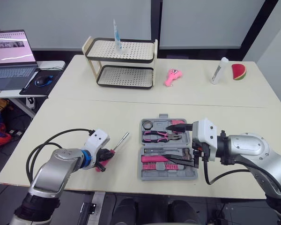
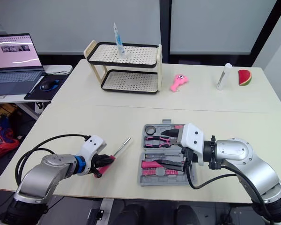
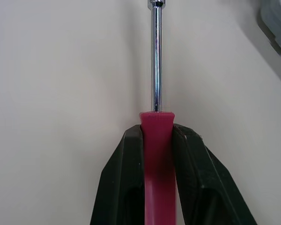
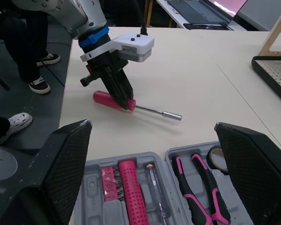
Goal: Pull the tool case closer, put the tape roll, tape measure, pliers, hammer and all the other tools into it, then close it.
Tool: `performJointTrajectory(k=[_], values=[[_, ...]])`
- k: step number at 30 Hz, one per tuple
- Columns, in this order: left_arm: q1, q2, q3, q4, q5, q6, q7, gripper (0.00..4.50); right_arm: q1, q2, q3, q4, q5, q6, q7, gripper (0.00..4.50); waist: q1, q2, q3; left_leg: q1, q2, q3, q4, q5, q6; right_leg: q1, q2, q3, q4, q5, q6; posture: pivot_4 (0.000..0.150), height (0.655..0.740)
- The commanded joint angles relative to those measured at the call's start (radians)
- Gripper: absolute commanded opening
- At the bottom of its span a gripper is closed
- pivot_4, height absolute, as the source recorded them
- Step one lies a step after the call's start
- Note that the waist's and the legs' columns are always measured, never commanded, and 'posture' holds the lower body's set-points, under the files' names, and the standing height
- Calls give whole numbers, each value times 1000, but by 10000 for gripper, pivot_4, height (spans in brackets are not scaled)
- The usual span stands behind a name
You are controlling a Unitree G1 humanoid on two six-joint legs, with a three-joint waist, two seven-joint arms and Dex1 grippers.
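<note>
One light, stiff screwdriver, probably slick along its shaft; left tool is clamped on the pink handle, right tool spread apart above the case.

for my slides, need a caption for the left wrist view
Left gripper shut on the pink-handled screwdriver, its steel shaft lying along the pale table.

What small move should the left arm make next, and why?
Probably open the jaws and leave the screwdriver on the table. The left gripper has its jaws shut on the pink handle, the shaft seems to lie on the table, and the case stands open beside it.
</note>
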Motion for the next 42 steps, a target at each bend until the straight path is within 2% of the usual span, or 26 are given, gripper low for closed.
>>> performJointTrajectory(k=[1, 2, 3, 5, 9, 15, 18, 26, 30, 34, 42], values=[[-25, -2, -37, 38, 20, -56, 30, 5369, -10, -5, -15, -26, 3, -15, 4, 45000, 0, 0, 0, 0, 0, 1, 0, 0, 0, 0, 0, 0, 0, 0, 0, 1500, 7400], [-27, 3, -49, 45, 24, -70, 30, 5369, -10, -5, -15, -24, 1, -15, 4, 45000, 0, 0, 0, 0, 0, 1, 0, 0, 0, 0, 0, 0, -1, 0, 0, 1500, 7400], [-26, 5, -53, 50, 21, -77, 28, 10793, -10, -5, -15, -24, -1, -15, 3, 45000, 0, 0, 0, 0, 0, 1, 0, 2, -3, 0, 0, 0, -1, 0, 0, 1500, 7400], [-23, 8, -53, 51, 12, -86, 26, 15057, -8, -8, -16, -24, -2, -16, 3, 45000, -1, 0, 0, 0, 0, 1, 0, 2, -4, 0, 0, 0, -1, 0, 0, 1500, 7400], [-22, 13, -31, 30, -19, -99, 16, 27579, -6, -17, -20, -20, -7, -20, 10, 45000, -1, 0, 0, 0, 0, 0, 0, 2, -4, 0, 0, 0, -1, 0, 0, 1500, 7400], [20, 89, 92, -109, -114, -78, -36, 44802, -2, -50, -14, 1, -14, -44, 60, 45000, -6, 0, 0, 0, 1, 0, -1, 2, -4, 0, 0, 1, -3, 0, 0, 1500, 7400], [138, 157, 241, -214, -174, -71, -83, 44802, -31, -55, 2, 32, -21, -53, 92, 45000, -11, 0, 0, 0, 1, 1, -2, 2, -4, 0, -1, 1, -4, 0, 0, 1500, 7400], [442, 244, 604, -366, -323, -24, -223, 44802, -119, -21, 50, 90, -35, -70, 131, 45000, -10, 1, 0, 0, 1, 0, -3, 2, -4, 1, -4, 1, -7, 0, -1, 1500, 7400], [483, 245, 682, -387, -377, 4, -226, 44802, -149, -4, 59, 90, -24, -50, 137, 45000, 0, 1, 0, 0, 1, -2, -2, 1, -2, 2, -6, 1, -8, 0, -1, 1500, 7400], [472, 242, 657, -384, -382, -11, -194, 44802, -155, -1, 64, 87, -30, -51, 138, 45000, 0, 1, 0, 0, 0, -1, -2, 0, 0, 3, -6, 1, -10, 0, -1, 1500, 7400], [321, 108, 295, -264, -232, -180, 8, 44802, -134, -19, 51, 56, -28, -28, 125, 45000, -1, 1, 0, 1, 0, -1, -3, 0, 0, 6, -6, 1, -13, 0, -1, 1500, 7400]])
